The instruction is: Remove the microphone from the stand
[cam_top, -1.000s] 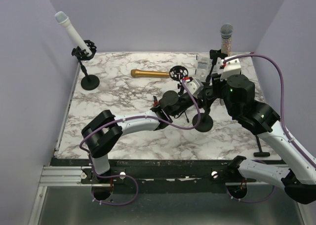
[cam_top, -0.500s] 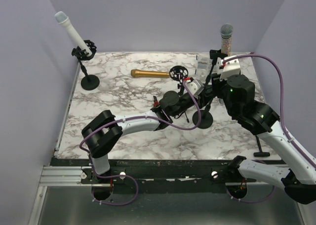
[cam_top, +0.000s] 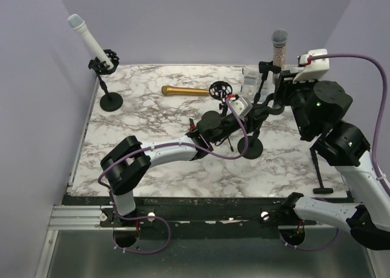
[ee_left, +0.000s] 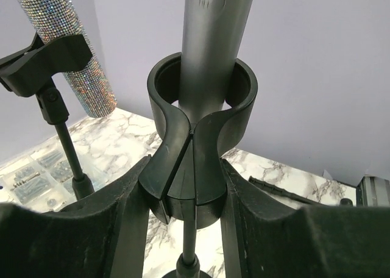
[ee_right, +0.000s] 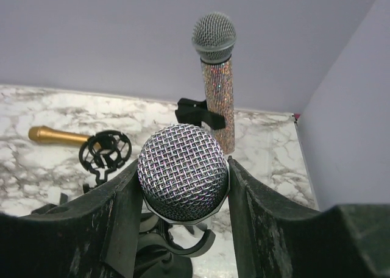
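While our left gripper (ee_left: 189, 192) pinches the stand's clip (ee_left: 198, 128) at mid-frame, our right gripper (ee_right: 183, 199) clamps the mesh head of the microphone (ee_right: 183, 168) seated in it, a rigid, smooth-barrelled piece we judge safer gripped below its dentable grille.

The table (cam_top: 152, 107) is white marble with grey and brownish veins. On it lies a gold microphone (cam_top: 186, 91). Left of the gold one, a white microphone (cam_top: 88, 39) sits on a black stand (cam_top: 111, 100). To its right, a glitter microphone (ee_right: 218, 101) has a silver sequinned body and a grey mesh head. The microphone (ee_right: 183, 171) has a silvery mesh head and a dark grey metallic barrel, in a black stand clip (ee_left: 198, 150). The left tool (ee_left: 186, 196) and right tool (ee_right: 183, 199) are black. The cable (cam_top: 353, 57) is purple and the walls (cam_top: 183, 22) lavender.
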`<control>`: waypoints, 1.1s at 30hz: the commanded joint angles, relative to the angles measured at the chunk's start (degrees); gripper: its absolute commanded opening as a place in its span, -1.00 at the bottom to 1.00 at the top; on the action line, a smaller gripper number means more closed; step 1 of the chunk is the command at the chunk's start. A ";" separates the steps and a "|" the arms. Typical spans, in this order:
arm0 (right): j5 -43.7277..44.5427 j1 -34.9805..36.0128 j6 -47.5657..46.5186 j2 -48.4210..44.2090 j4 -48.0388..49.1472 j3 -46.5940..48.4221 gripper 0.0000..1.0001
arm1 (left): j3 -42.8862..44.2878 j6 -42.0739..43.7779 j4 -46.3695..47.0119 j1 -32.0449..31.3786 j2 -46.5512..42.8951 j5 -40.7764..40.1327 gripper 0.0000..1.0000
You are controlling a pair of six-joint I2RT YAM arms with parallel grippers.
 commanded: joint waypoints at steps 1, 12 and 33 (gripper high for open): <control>1.40 0.13 -1.13 -2.21 4.14 4.46 -0.99 | 1.65 -1.06 -6.53 0.50 0.09 1.69 -1.00; 0.09 0.18 1.93 -9.60 12.46 5.19 -0.99 | 2.64 -1.71 -10.63 0.85 -0.07 2.64 -1.00; -20.23 0.14 17.02 -6.32 6.07 7.99 -0.99 | 4.78 -7.67 -37.72 1.73 -18.04 8.25 0.72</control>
